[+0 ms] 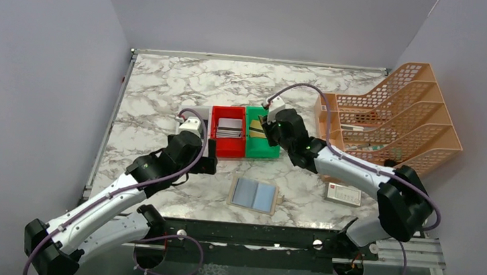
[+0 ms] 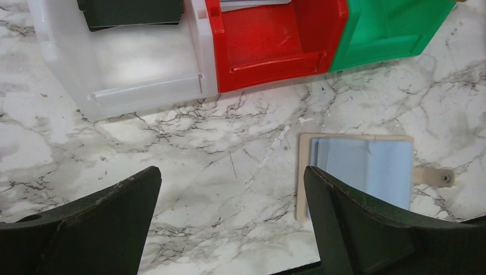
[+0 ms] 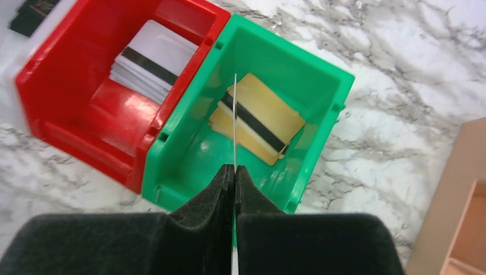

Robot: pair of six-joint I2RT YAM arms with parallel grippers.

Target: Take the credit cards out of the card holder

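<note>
The tan card holder (image 1: 254, 195) lies open and flat on the marble, its bluish sleeves (image 2: 367, 166) facing up. My left gripper (image 2: 232, 172) is open just left of it, well above bare marble, holding nothing; its right finger (image 2: 344, 217) overlaps the holder's near corner. My right gripper (image 3: 235, 167) is shut on a thin credit card (image 3: 235, 120) seen edge-on, above the green bin (image 3: 189, 154). Gold credit cards (image 3: 258, 117) with a black stripe lie in that bin. A stack of white credit cards (image 3: 152, 60) sits in the red bin (image 1: 226, 148).
A clear bin (image 2: 143, 74) holding a black wallet-like item (image 2: 132, 11) stands left of the red bin. An orange file rack (image 1: 395, 117) fills the right side. A white oblong box (image 1: 343, 195) lies near the right arm. Grey walls enclose the table.
</note>
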